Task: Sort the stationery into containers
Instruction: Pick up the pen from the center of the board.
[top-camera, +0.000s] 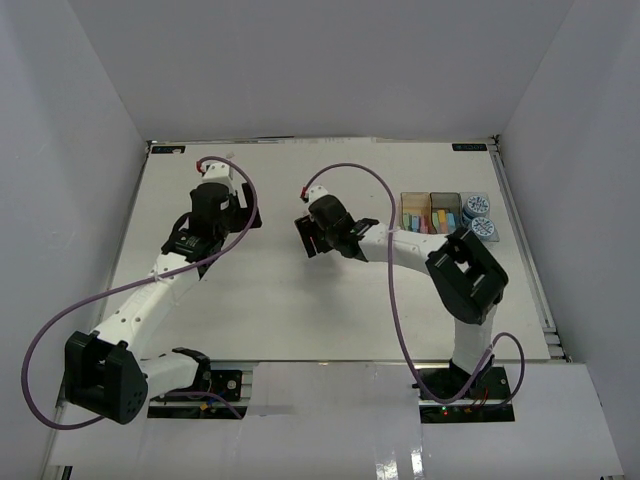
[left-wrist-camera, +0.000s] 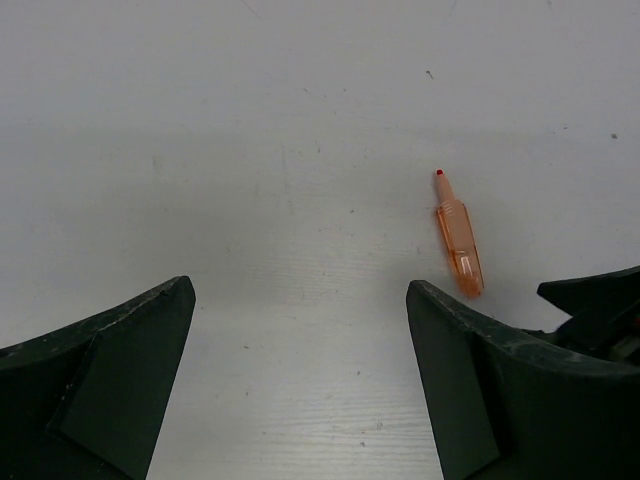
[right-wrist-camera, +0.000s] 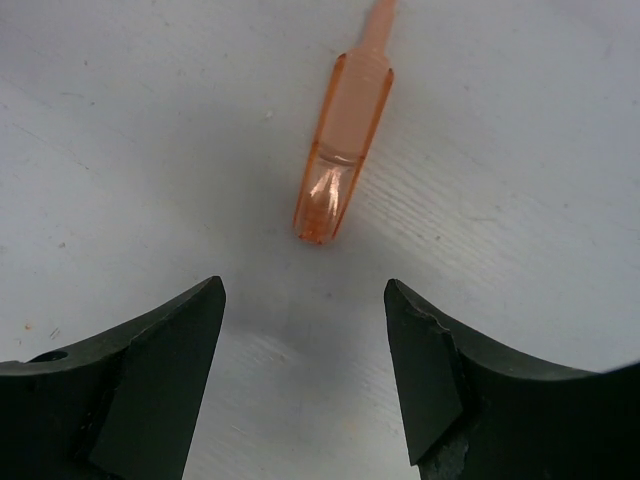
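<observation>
White tabletop (top-camera: 300, 310) ringed by grey walls (top-camera: 330, 60), with 3 bins (top-camera: 443, 212) at its far right, pastel sticks (top-camera: 415, 217) and 2 patterned tubs (top-camera: 483, 227) inside. Near the middle, 1 orange stick (right-wrist-camera: 343, 150) lies flat just beyond the right gripper (right-wrist-camera: 302, 287), whose jaws stand partly apart holding nothing; the left gripper (left-wrist-camera: 300, 287) hovers nearby, spread wide and empty. Closing here would likely leave the stick untouched, since it sits ahead of the fingertips (right-wrist-camera: 200, 300), not between them.

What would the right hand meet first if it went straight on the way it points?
Probably the orange marker lying just ahead of the right hand; nothing shows between them, though depth is unclear.
</observation>
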